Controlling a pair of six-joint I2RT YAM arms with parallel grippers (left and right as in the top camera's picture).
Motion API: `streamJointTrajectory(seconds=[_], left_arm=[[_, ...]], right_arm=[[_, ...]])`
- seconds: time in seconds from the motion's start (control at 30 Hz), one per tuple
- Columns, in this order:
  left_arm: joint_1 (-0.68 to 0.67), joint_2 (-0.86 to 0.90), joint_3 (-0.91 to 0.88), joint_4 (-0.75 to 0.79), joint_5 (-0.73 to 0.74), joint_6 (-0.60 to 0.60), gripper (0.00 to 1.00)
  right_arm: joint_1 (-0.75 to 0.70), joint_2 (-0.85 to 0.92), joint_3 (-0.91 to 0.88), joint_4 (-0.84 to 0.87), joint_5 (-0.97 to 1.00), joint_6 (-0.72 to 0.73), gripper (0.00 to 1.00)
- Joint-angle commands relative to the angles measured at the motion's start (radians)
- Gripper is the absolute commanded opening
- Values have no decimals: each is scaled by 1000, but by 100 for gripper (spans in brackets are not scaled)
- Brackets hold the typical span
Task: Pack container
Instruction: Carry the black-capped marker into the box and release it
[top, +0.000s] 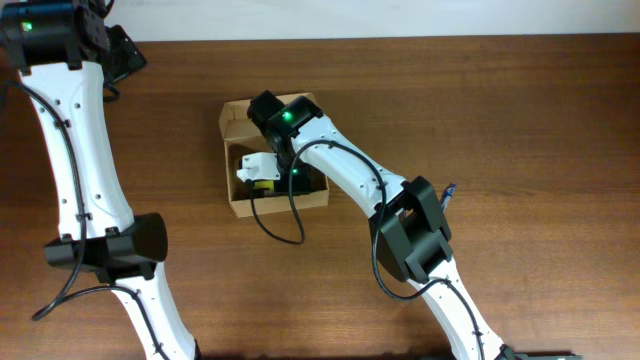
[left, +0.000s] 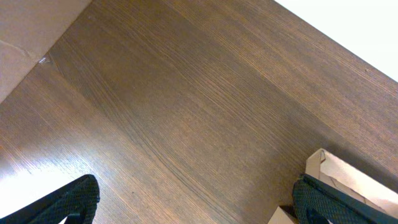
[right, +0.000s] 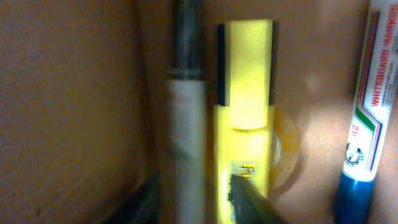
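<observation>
The container (top: 236, 122) is a small tan cardboard box, lid flap up, at the table's middle; one corner shows in the left wrist view (left: 339, 169). My right gripper (top: 258, 170) reaches down inside it. In the right wrist view its fingers (right: 193, 202) straddle a white pen with a dark end (right: 185, 124), with a gap showing at the right finger. The pen lies along the box wall (right: 74, 93), next to a yellow highlighter (right: 244, 93) and a blue whiteboard marker (right: 367, 124). My left gripper (left: 196, 205) is open and empty over bare wood at the far left (top: 122, 52).
A blue pen (top: 448, 192) lies on the table to the right of the box, beside the right arm. The table's far edge meets a white wall at the top. The left arm runs down the left side.
</observation>
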Motion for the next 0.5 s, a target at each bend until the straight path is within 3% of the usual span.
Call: streamJointTrajectory(seconds=[0.0,0.3,0.47], left_arm=[[4,-29,9,-3,-7,16,100],[4,-29,9,-3,-7,16,100],[4,-29,9,-3,-7,16,100]], right_arm=[[13,-45,19,2,15,72,41],[5,-280,92,52,193,325,58],[-37,-425,92,68,294,489,58]])
